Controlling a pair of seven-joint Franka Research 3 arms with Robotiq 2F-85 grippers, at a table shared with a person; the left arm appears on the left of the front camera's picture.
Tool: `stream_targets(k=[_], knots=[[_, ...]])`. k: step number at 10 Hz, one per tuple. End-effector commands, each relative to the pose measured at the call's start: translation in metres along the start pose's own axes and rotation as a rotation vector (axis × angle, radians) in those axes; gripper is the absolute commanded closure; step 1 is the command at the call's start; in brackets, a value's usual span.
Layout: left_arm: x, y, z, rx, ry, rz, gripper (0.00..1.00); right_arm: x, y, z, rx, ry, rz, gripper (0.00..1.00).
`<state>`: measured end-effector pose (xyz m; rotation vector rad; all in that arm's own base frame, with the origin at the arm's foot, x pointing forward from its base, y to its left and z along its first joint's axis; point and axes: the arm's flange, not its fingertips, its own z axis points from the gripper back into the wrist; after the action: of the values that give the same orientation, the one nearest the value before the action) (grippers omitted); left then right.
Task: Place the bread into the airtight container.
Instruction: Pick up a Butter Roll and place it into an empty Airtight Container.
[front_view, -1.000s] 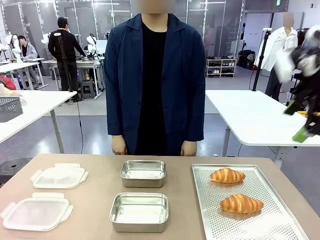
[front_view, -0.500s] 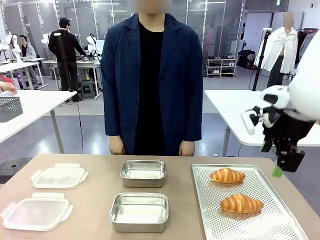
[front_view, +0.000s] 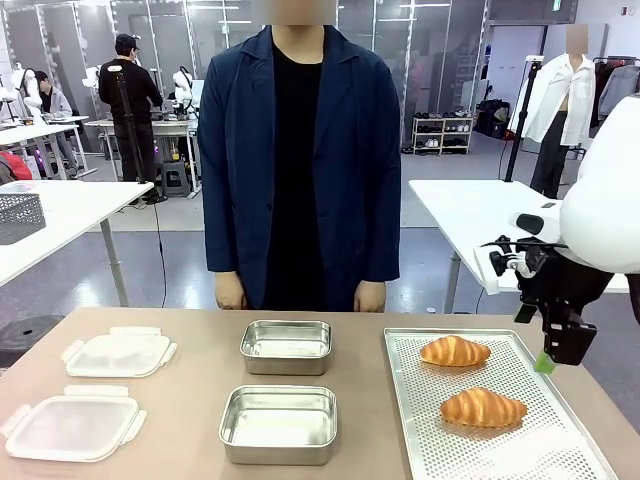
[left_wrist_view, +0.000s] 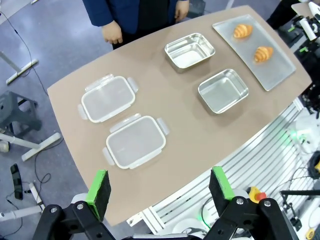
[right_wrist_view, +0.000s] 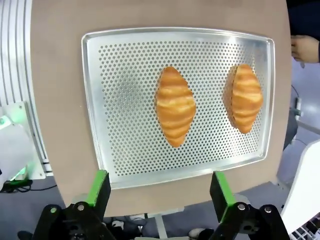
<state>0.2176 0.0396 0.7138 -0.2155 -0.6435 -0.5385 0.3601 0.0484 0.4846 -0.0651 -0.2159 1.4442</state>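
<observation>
- The right gripper rises from the bottom edge of the right wrist view. Its green-padded fingers are spread wide with nothing between them. I read this as a lining-up pose above the tray.
- The near croissant sits at mid-frame in that view, above the gap between the pads and slightly right of its centre line, well apart from both. Its long axis runs up and down the frame, so the pads would close across its narrow width. That is likely why the wrist is turned this way.
- The left gripper, at the bottom of the left wrist view, is also wide open and empty. It is held high off the table's near edge, probably parked out of the way.
- In the front view the near container is at lower middle, open and empty, just left of the tray. Judging by position, it is the handiest place for the bread.
- The two lids lie flat at lower left, set aside so both containers are open.
- The far croissant lies near the tray's upper left corner, apart from the near one.
- The far container sits behind the near one, also empty.
- The person stands at the far edge with hands hanging down, touching nothing.
</observation>
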Motion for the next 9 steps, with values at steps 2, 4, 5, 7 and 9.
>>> stream_targets(k=[2, 4, 5, 7, 9], knots=[[0.001, -0.001, 0.000, -0.002, 0.001, -0.007, 0.00, -0.001, -0.001, 0.004, 0.002, 0.005, 0.013, 0.00], [0.001, -0.001, 0.000, -0.002, 0.001, -0.007, 0.00, 0.005, -0.011, -0.019, -0.007, -0.038, 0.054, 0.00], [0.001, -0.001, 0.000, -0.002, 0.001, -0.007, 0.00, 0.011, -0.016, -0.035, 0.022, -0.023, 0.086, 0.00], [0.001, -0.001, 0.000, -0.002, 0.001, -0.007, 0.00, 0.019, -0.024, -0.060, 0.037, -0.015, 0.078, 0.00], [0.001, -0.001, 0.000, -0.002, 0.001, -0.007, 0.00, 0.021, -0.033, -0.095, 0.060, -0.009, 0.064, 0.00]])
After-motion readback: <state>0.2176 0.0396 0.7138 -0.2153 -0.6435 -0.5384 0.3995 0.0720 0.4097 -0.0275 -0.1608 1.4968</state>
